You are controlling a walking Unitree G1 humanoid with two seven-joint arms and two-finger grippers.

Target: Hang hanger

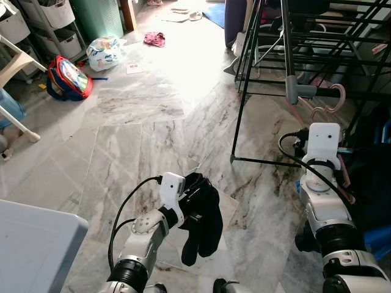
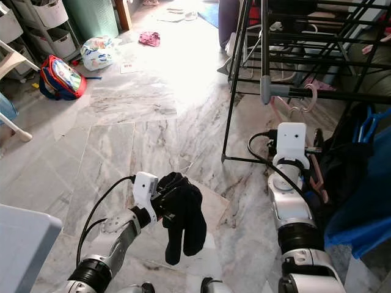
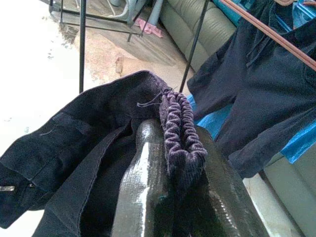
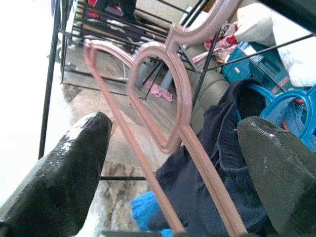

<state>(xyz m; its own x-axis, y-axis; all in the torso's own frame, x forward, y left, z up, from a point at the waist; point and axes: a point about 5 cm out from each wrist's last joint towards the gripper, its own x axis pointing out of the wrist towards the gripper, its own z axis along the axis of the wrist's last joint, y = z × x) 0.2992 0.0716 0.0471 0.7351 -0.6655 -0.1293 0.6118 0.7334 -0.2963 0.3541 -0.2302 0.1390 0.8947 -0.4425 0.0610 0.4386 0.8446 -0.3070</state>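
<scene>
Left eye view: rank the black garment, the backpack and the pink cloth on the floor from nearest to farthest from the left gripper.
1. Black garment: clamped in the left gripper, hanging below it.
2. Backpack: on the floor, far off to the left, by the shelves.
3. Pink cloth: farthest, on the floor well ahead.

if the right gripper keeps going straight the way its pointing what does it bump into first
Most likely the pink hanger. In the wrist view it sits between the open fingers of the right gripper, hooked on the black drying rack. Behind it hangs dark clothing; depth is hard to judge.
</scene>
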